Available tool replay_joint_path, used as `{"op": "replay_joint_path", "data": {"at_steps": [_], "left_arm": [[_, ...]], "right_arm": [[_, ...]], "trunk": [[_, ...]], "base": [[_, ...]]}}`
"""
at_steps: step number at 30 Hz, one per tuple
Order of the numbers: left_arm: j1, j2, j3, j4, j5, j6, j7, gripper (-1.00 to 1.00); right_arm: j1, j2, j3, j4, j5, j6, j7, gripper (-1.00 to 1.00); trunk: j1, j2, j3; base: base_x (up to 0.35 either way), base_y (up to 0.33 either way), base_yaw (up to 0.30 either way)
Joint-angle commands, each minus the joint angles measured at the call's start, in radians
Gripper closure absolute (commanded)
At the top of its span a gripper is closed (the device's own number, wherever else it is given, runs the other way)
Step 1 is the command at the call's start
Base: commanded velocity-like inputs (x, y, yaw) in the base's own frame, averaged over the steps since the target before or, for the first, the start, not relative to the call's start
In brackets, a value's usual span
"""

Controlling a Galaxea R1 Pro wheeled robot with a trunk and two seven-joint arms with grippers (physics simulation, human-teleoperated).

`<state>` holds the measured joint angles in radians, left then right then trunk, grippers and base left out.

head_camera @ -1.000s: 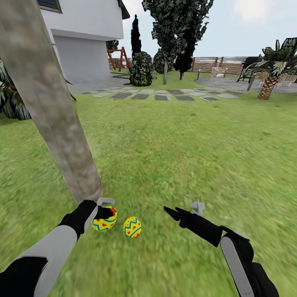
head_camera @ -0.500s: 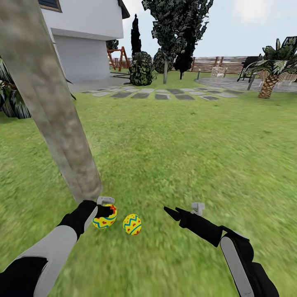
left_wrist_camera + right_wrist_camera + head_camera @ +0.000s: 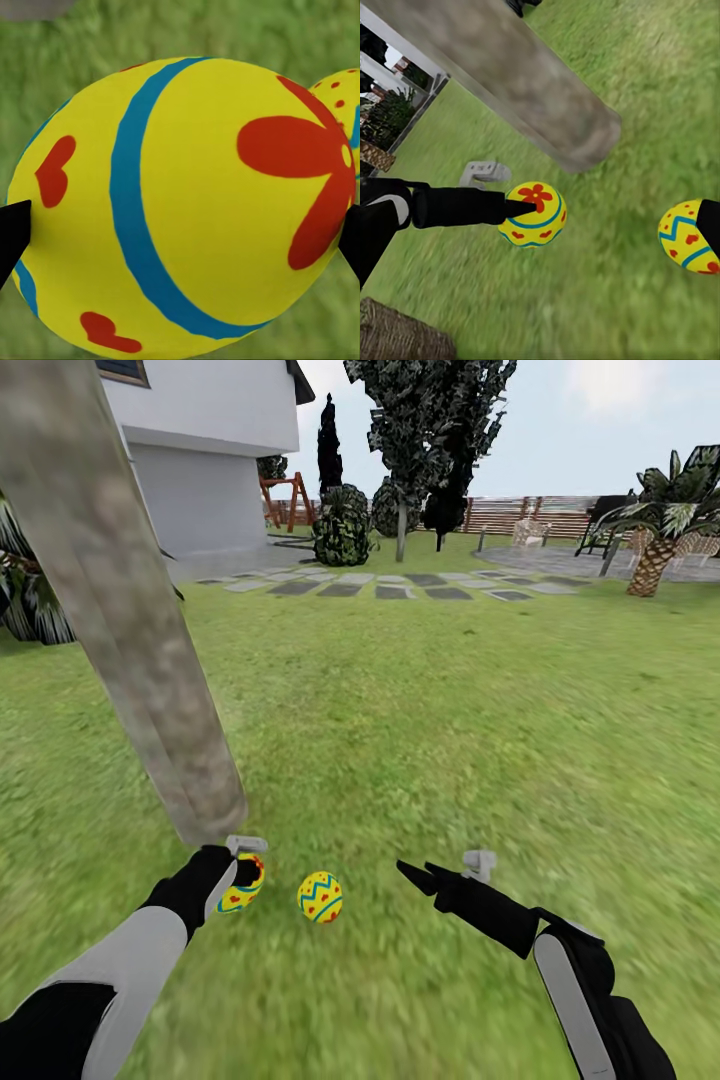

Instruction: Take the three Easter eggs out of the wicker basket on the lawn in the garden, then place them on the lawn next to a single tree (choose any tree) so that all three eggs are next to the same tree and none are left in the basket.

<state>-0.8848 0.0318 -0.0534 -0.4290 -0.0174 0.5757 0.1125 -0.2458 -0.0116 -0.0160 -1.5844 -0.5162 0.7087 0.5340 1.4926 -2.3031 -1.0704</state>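
Left gripper (image 3: 243, 870) low over the lawn (image 3: 430, 720), closed on an egg (image 3: 240, 887); in the left wrist view the egg (image 3: 187, 202) sits squarely between the jaws, a dark fingertip (image 3: 11, 232) touching each side. Whether this egg rests on the grass or hangs just above it, hard to tell.

Just ahead of those jaws, the trunk base (image 3: 205, 810) of the tree, very near. Just beside them, toward the right arm, a second egg (image 3: 320, 897) lying free on the grass, also seen past the held one from the wrist (image 3: 341, 90).

Right gripper (image 3: 415, 877) low and apart from both eggs, holding nothing; fingers stand wide apart. From its camera: held egg (image 3: 534, 214), free egg (image 3: 686, 236), trunk (image 3: 547, 105), and a corner of the basket (image 3: 401, 334) behind the left arm.

Judged progress: one egg down by the tree, a second at the point of release in the same spot. Third egg unaccounted for, basket contents hidden. Left to do: let go, fetch the last egg, set it beside these two.
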Motion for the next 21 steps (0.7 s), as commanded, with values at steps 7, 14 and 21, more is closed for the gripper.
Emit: {"op": "replay_joint_path", "data": {"at_steps": [7, 14, 21], "left_arm": [[0.000, 0.001, -0.006, -0.003, 0.001, 0.006, 0.004, 1.00], [0.000, 0.001, -0.006, -0.003, 0.001, 0.006, 0.005, 1.00], [0.000, 0.002, -0.006, -0.004, 0.001, 0.006, 0.005, 1.00]], "right_arm": [[-0.006, 0.006, 0.030, -0.002, 0.004, 0.013, -0.103, -1.00], [-0.010, 0.019, 0.081, -0.003, 0.006, 0.003, -0.258, -1.00], [-0.009, 0.016, 0.083, -0.005, 0.005, -0.025, -0.213, -1.00]], "trunk": [[0.027, -0.050, -0.023], [0.054, -0.099, -0.045], [0.080, -0.148, -0.067]], "base": [[0.000, 0.000, 0.000], [0.000, 0.000, 0.000], [0.000, 0.000, 0.000]]}}
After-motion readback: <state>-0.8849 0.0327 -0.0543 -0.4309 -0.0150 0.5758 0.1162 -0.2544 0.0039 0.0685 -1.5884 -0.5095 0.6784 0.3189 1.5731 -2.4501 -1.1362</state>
